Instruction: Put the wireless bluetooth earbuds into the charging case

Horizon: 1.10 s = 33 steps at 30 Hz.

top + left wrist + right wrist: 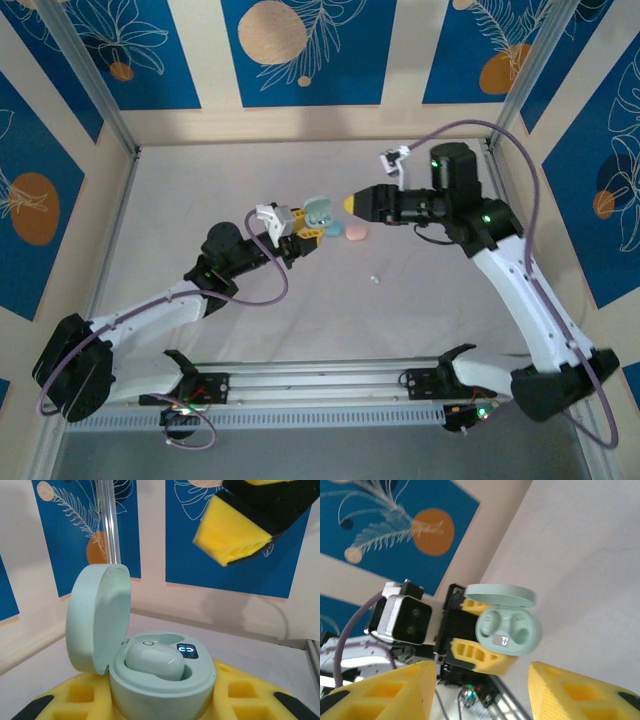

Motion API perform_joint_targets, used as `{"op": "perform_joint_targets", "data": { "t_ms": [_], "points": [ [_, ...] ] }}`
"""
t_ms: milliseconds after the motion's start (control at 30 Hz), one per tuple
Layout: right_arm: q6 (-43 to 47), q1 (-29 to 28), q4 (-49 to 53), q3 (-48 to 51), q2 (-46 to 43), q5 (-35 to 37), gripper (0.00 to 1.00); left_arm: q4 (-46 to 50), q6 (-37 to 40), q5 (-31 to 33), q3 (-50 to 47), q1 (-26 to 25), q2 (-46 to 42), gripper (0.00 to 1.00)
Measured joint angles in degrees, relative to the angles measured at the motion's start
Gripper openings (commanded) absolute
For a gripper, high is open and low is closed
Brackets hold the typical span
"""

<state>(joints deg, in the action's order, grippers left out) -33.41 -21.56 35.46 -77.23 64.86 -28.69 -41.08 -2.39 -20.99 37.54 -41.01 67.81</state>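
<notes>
The one sign to be seen stood on the mint charging case (160, 680): a small dark display (187, 651) set in its inner face, beside the seated earbud. In the left wrist view it glowed with two pale blue-white bracket-like marks facing each other. In the right wrist view the same display (503, 641) showed white marks too small to read as letters or digits.

Pale table (250, 180), blue leaf-print wall panels (340, 70), aluminium corner posts (97, 90)
</notes>
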Motion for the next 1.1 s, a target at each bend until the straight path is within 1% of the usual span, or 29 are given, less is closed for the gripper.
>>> {"op": "perform_joint_targets", "data": {
  "t_ms": [100, 200, 267, 400, 533, 667, 800, 967, 1033, 1100],
  "points": [
    [-0.6, 4.0, -2.1, 5.7, -5.2, 4.3, 0.55, 0.1, 0.0, 0.3, 0.0, 0.0, -0.6, 0.33],
    [-2.5, 8.7, -3.1, 11.4, -8.9, 8.9, 0.54, 0.1, 0.0, 0.3, 0.0, 0.0, -1.3, 0.33],
    [-4.1, 12.2, -3.1, 14.5, -9.6, 10.8, 0.53, 0.1, 0.0, 0.5, 0.0, 0.0, -1.6, 0.33],
    [-5.9, 18.3, -2.4, 19.1, -7.8, 11.2, 0.52, 0.1, 0.0, 0.5, 0.0, 0.0, -2.0, 0.33],
    [-5.9, 22.3, -0.9, 21.2, -2.0, 9.2, 0.52, 0.1, -0.2, 0.6, 0.0, 0.0, -2.6, 0.33],
    [-3.9, 23.0, 1.2, 21.5, 4.4, 6.8, 0.52, 0.0, -0.7, 0.7, 0.0, 0.0, -2.8, 0.33],
    [-1.0, 22.6, 3.2, 21.5, 8.5, 6.0, 0.51, 0.0, -1.7, 0.7, 0.0, 0.0, -2.8, 0.33],
    [2.7, 20.6, 5.0, 21.5, 12.3, 7.6, 0.47, 0.0, -1.8, 0.7, 0.2, 0.0, -2.8, 0.33],
    [4.1, 19.4, 5.6, 21.4, 14.9, 8.7, 0.44, 0.0, -2.0, 0.7, 0.5, 0.0, -2.8, 0.33],
    [5.3, 17.9, 6.1, 21.3, 18.0, 9.6, 0.44, 0.0, -2.1, 0.7, 0.6, 0.0, -2.8, 0.33]
  ]
}}
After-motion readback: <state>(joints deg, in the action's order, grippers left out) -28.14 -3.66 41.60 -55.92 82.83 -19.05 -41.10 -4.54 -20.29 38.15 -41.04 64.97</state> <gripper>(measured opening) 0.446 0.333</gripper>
